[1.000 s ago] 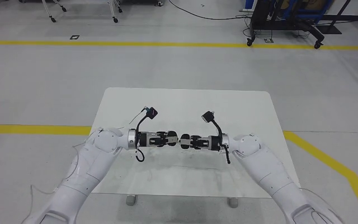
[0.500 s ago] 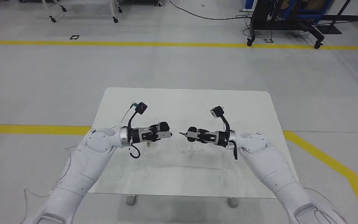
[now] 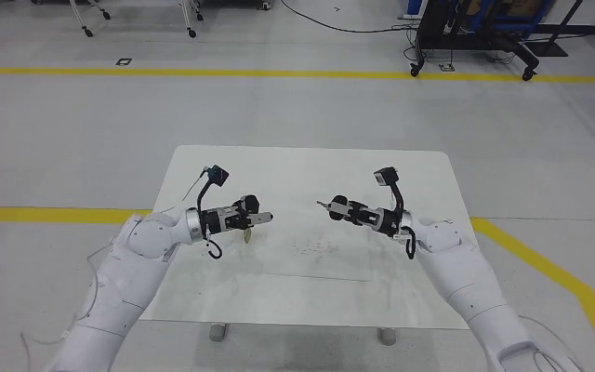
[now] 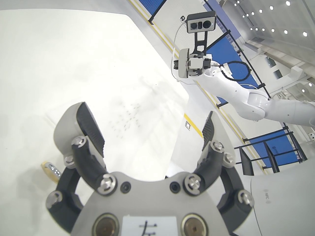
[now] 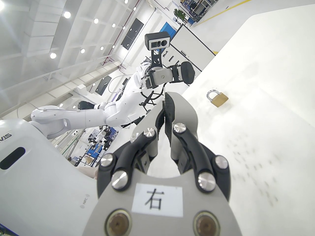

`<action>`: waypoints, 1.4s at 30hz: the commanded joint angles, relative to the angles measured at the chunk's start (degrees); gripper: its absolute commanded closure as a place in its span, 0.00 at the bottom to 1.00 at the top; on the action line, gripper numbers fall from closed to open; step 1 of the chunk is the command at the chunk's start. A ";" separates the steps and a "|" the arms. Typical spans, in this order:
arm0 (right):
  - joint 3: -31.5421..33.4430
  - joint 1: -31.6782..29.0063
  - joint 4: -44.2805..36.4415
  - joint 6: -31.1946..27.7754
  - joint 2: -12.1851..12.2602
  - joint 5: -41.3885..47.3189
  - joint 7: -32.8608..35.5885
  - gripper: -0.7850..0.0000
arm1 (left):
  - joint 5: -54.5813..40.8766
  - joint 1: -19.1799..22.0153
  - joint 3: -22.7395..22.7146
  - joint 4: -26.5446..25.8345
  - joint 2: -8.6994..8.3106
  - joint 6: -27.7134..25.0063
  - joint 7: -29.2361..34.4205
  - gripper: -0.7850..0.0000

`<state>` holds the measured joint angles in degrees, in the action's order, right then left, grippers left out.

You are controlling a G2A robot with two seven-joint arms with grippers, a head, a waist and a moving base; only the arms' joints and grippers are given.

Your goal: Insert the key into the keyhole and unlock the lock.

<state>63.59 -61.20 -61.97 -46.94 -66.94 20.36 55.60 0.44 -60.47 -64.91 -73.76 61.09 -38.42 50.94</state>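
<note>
A small brass padlock [image 3: 248, 235] with a silver shackle lies flat on the white table [image 3: 372, 177], left of centre; the right wrist view has it as the padlock [image 5: 219, 98]. My left gripper [image 3: 265, 219] hovers well above it, open with nothing between its fingers [image 4: 91, 128]; the padlock [image 4: 50, 170] peeks out beside one finger. My right gripper [image 3: 332, 206] hangs above the table right of centre, pointing at the left one. It is shut on the thin key [image 3: 322, 203], whose tip sticks out past the fingertips. A wide gap separates the two grippers.
Faint dark smudges [image 3: 311, 246] mark the table's middle. The table edge [image 3: 307, 325] runs close in front of the arms. Yellow floor lines and a dark wheeled frame [image 3: 474, 37] lie far beyond the table.
The two grippers, joined at the table's middle a second ago, have drawn apart, left arm leftward and right arm rightward. The padlock now lies on the table below the open left gripper.
</note>
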 commanded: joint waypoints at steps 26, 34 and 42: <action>0.00 0.00 0.00 0.00 0.00 0.00 0.00 1.00 | 48.04 -7.62 3.37 -15.62 -1.12 30.59 -0.96 0.57; 0.00 0.00 0.00 0.00 0.00 0.00 0.00 1.00 | 48.10 -6.72 3.75 -13.87 -0.82 30.04 -1.75 0.66; 0.00 0.00 0.00 0.00 0.00 0.00 0.00 1.00 | 48.57 -5.33 5.43 -12.35 -0.10 31.18 -3.02 0.74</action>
<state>63.59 -61.20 -61.97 -46.94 -66.94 20.36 55.59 48.99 -66.08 -59.75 -86.46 60.87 -7.41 48.14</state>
